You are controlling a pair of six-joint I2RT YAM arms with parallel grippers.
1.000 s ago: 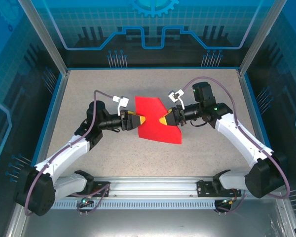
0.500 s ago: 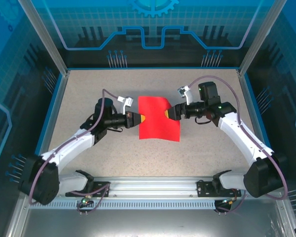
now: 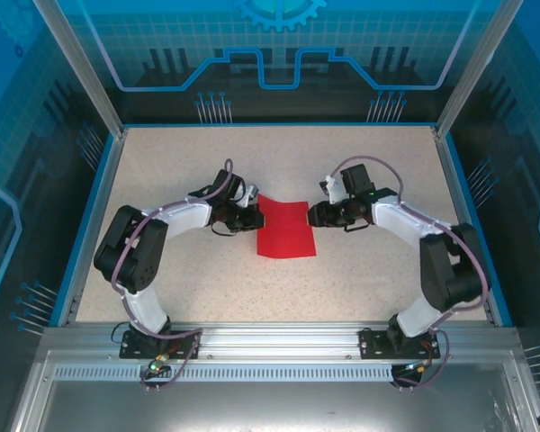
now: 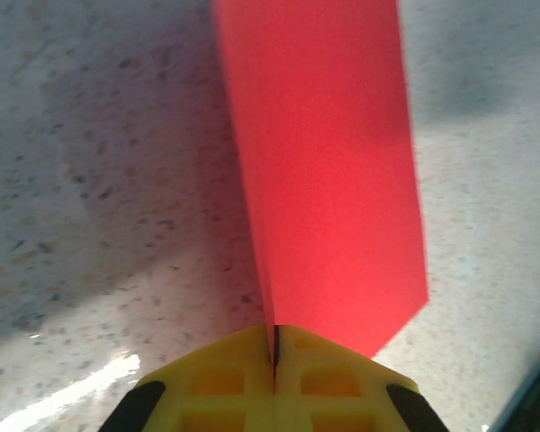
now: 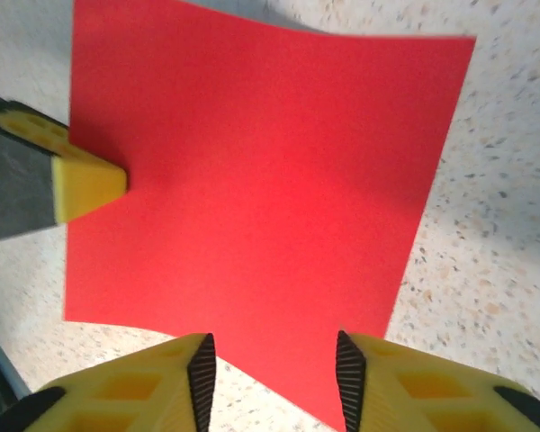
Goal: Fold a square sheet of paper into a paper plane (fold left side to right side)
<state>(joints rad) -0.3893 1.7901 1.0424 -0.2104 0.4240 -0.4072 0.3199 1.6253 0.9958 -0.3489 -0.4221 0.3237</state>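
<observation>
Though the thin bright-red square paper sheet (image 5: 252,171) lies uncreased, left gripper (image 4: 274,342) jaws clamp its edge, right gripper (image 5: 270,364) jaws stand apart; every fold remains.

Your white-shelled left arm (image 3: 175,214) and right arm (image 3: 400,221), black joints, looping purple cables (image 3: 227,174), yellow moulded fingers (image 5: 414,389), black ribbed pads (image 5: 201,373).

Table (image 3: 162,171): speckled beige-grey top, pale flecked stone look close up in both wrist views. Blue rim (image 3: 279,125) along far edge and down both sides. Aluminium posts, left (image 3: 76,67) and right (image 3: 483,67), slant up from far corners. Back panel (image 3: 279,54): translucent blue, fine grid, angular line graphic, gear emblem (image 3: 279,11) at top centre. Side walls (image 3: 18,198): same blue tint. Slotted metal rail (image 3: 279,340) across near edge; plain grey metal sheet (image 3: 279,405) in front of it.
</observation>
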